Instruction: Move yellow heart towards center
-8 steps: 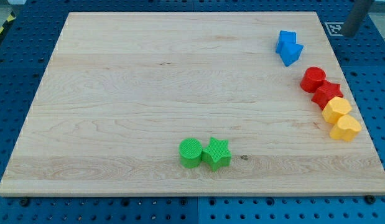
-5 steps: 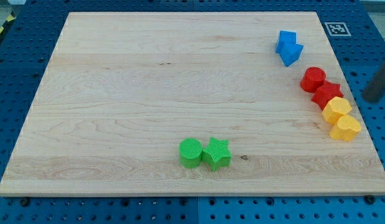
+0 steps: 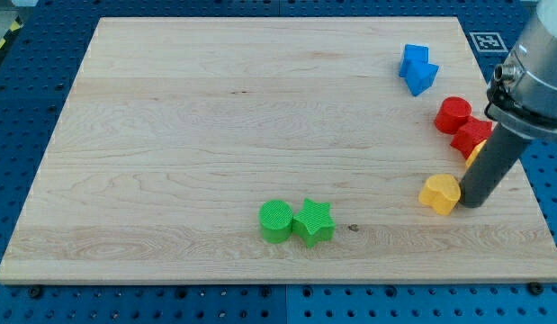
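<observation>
Yellow heart (image 3: 439, 193) sits on the wooden board (image 3: 215, 126) at the view's right, lower half, well right of board centre. My tip (image 3: 471, 203) is down on the board just right of the heart, touching or nearly touching its right side; can't tell which. It's a plain rod, no jaws, holding nothing.

The rod rises up-right from the tip into the grey arm body (image 3: 534, 63) at the view's top-right corner, and covers most of a second yellow block (image 3: 474, 151); only a sliver shows at the rod's left edge, shape not readable.

Red cylinder (image 3: 453, 114) and a red star-ish block (image 3: 470, 137) touch each other, just above-left of the rod, near the board's right edge. Two blue blocks (image 3: 418, 69), shapes unclear, are pressed together above those, toward the top right.

Green cylinder (image 3: 276, 220) and green star (image 3: 313, 222) sit side by side, touching, near the bottom edge around mid-width, well apart from the heart.

Blue pegboard table (image 3: 26, 90) surrounds the board. A printed marker tag (image 3: 487, 41) lies off the board's top-right corner.
</observation>
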`<state>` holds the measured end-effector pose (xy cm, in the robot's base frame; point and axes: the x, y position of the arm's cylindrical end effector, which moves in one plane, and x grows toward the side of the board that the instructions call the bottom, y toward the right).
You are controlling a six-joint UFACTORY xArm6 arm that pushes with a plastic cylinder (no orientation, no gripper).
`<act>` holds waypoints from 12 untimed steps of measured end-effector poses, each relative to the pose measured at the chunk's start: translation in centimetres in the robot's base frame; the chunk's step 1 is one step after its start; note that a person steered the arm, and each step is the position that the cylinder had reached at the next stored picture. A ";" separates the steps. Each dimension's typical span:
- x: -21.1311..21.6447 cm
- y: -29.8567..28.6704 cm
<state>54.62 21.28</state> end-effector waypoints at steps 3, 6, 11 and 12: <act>-1.8 -3.8; -2.6 -7.4; -5.7 -13.2; -5.8 -15.4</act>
<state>48.87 5.87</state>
